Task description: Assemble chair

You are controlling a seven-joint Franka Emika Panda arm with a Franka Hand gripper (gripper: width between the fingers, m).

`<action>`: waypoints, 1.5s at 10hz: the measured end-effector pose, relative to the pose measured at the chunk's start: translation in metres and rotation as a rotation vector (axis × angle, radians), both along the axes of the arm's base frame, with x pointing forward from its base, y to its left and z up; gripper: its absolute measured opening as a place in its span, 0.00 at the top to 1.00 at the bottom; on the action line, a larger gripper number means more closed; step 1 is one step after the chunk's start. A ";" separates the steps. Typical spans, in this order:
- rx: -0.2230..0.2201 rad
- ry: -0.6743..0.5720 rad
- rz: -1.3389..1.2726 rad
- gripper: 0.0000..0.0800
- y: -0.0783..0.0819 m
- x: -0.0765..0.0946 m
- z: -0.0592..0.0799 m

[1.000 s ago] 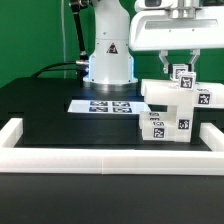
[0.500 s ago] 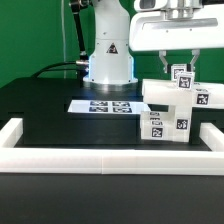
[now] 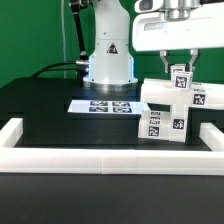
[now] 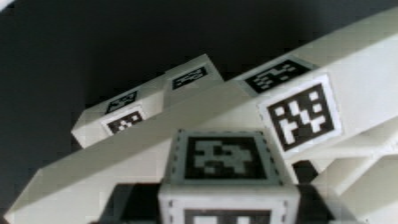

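Note:
The partly built chair (image 3: 172, 108) is a cluster of white tagged blocks on the black table at the exterior view's right. A small white tagged piece (image 3: 181, 77) stands upright on top of it. My gripper (image 3: 180, 70) comes straight down from above and is shut on that piece. In the wrist view the same tagged piece (image 4: 226, 158) fills the space between my gripper's (image 4: 226, 205) dark fingers (image 4: 143, 198). Beyond it a long white chair bar (image 4: 169, 125) runs slantwise, and other tagged blocks (image 4: 160, 88) lie behind it.
The marker board (image 3: 103, 104) lies flat on the table in front of the arm's white base (image 3: 108, 55). A low white border rail (image 3: 100, 160) runs along the near side, with short ends at the exterior view's left (image 3: 15, 135) and right (image 3: 210, 135).
My gripper has turned in place over the chair cluster. The grip on the small piece is unchanged.

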State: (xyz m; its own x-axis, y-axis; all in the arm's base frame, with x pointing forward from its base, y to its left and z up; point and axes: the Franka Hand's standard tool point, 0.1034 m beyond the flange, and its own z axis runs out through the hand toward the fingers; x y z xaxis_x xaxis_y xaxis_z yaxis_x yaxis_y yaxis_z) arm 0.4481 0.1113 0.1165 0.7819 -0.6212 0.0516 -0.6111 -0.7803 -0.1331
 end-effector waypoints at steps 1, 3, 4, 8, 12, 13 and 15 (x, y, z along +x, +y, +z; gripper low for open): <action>0.000 0.000 0.002 0.63 0.000 0.000 0.000; -0.014 -0.006 0.083 0.41 0.004 -0.001 0.000; -0.016 -0.009 0.110 0.26 0.006 -0.001 0.001; -0.068 -0.040 0.522 0.19 0.007 -0.002 0.001; -0.106 -0.061 0.820 0.19 0.006 -0.002 0.001; -0.116 -0.066 0.900 0.19 0.006 -0.001 0.000; -0.139 -0.077 1.062 0.19 0.004 -0.001 0.001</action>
